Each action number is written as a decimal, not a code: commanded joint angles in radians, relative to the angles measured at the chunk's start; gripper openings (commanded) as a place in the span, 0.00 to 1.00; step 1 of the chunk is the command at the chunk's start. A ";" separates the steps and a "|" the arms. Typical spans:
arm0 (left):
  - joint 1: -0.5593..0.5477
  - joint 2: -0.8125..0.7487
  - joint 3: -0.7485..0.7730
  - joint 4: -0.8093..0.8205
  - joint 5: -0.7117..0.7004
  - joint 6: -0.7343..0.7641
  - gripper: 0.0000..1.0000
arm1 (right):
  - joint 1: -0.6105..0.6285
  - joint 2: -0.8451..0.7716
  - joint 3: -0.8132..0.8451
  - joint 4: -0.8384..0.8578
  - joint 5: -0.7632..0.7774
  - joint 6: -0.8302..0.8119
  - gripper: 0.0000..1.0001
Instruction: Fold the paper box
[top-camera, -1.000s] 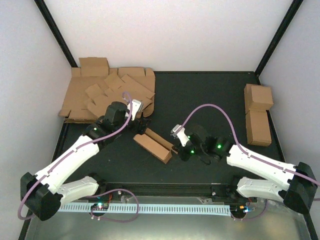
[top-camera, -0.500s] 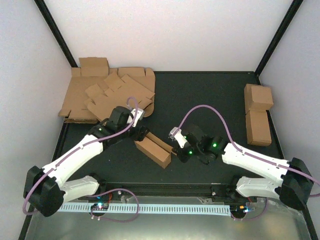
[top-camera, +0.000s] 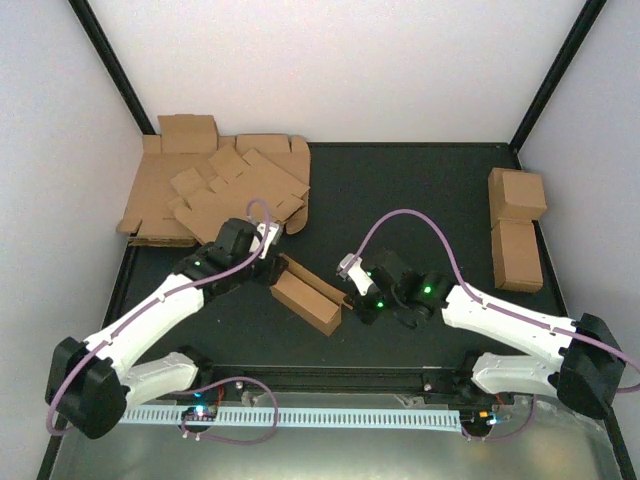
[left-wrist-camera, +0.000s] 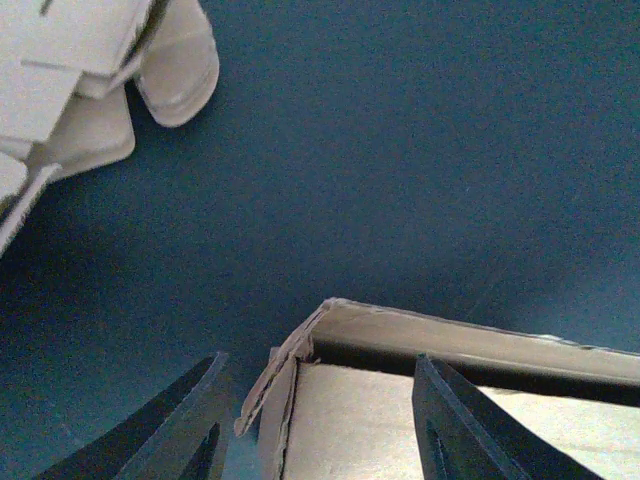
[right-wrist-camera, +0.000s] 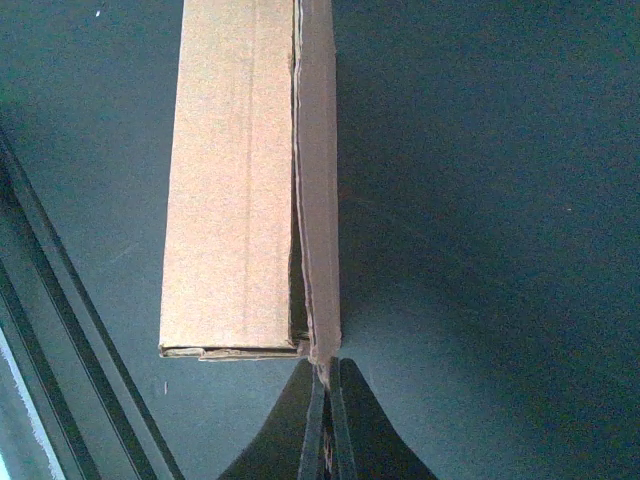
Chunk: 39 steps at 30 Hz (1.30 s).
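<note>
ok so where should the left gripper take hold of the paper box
Probably the thin upright end wall of the paper box, from above, one finger inside and one outside. The box lies as an open tray, and the left gripper straddles that corner with open jaws.

The box (top-camera: 308, 297) lies mid-bench (top-camera: 430, 190), slanting from far left to near right. The left pincer (top-camera: 273, 263) is at its far-left end, the right pincer (top-camera: 345, 297) at its near-right end. Flat sheets (top-camera: 215, 190) are stacked in the far-left corner. 2 cartons (top-camera: 517, 225) sit one behind the other along the right edge.
</note>
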 joint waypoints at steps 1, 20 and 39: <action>0.006 0.048 0.052 -0.027 -0.029 0.015 0.50 | -0.002 -0.002 0.018 -0.025 0.011 -0.013 0.03; 0.006 0.105 0.095 -0.053 -0.016 0.028 0.02 | -0.003 -0.021 0.045 -0.018 -0.005 -0.041 0.78; 0.000 0.063 0.058 -0.028 0.060 0.024 0.02 | 0.034 0.321 0.465 -0.224 -0.014 -0.395 0.99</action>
